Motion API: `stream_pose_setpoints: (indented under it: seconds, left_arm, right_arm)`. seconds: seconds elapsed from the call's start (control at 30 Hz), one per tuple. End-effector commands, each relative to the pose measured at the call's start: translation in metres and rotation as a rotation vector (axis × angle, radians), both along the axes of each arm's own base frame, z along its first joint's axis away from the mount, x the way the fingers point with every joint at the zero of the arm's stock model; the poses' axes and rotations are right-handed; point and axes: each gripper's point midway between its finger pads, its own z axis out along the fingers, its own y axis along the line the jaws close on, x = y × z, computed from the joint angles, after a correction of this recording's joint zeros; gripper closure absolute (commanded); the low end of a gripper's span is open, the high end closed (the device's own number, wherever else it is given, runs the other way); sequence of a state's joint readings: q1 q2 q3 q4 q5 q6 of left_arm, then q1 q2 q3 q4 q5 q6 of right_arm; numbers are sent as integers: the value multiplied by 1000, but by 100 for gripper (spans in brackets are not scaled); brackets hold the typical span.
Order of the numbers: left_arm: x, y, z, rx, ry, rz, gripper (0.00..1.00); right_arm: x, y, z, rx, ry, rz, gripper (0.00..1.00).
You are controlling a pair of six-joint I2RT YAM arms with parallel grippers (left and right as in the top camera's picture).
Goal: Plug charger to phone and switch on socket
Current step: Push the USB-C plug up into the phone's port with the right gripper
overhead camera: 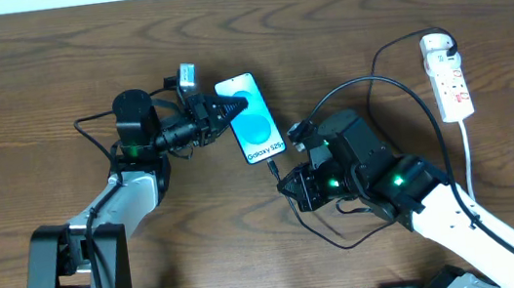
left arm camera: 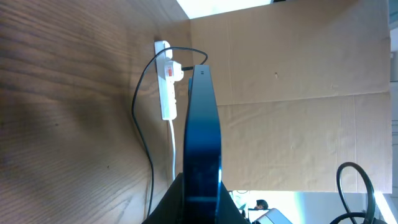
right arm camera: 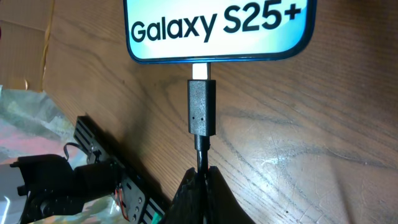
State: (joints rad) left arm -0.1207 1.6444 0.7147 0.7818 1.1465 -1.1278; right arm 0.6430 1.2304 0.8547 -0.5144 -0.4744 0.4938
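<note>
seating the charger (right arm camera: 201, 115) in the phone (overhead camera: 252, 117), centre of frame
we see bare metal at the port, so we judge it not fully home; left claw (overhead camera: 221, 117) clamps the phone's edge, right claw (right arm camera: 200, 182) pinches the charger's cable; the socket (overhead camera: 450, 81), upper right on the desk (overhead camera: 32, 73), awaits its switch.

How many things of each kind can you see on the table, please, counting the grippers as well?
phone: 1
charger cable: 1
power strip: 1
grippers: 2, the left gripper and the right gripper
Total: 5
</note>
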Motion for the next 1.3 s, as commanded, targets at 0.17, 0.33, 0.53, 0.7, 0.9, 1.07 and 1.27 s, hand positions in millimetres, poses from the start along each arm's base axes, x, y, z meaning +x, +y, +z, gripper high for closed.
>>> stream_pose_setpoints:
  seconds: [0.17,0.33,0.53,0.7,0.9,1.07,1.27]
  left_arm:
    - [-1,-2,8,-7,-31,-23,93]
    - [-2,-3,9,-11,-24,-33,93]
    - [-3,-3,9,-13,-24,-40,93]
    - [-3,-3,9,-15,-17,-39,93]
    - [-3,-3,9,-15,-17,-39,93]
    - [-3,-3,9,-23,7,-36,93]
    - [-3,-3,9,-29,22,-34,93]
  right_arm:
    - [2,3,1,11,-6,-4,99]
    - [8,3,3,9,-33,-19,99]
    - [7,2,0,2,-22,-23,99]
    - [5,0,-2,-6,-6,-29,99]
    - [3,2,0,10,7,-24,99]
    - [2,4,1,18,13,-16,99]
    - [2,4,1,24,20,-22,99]
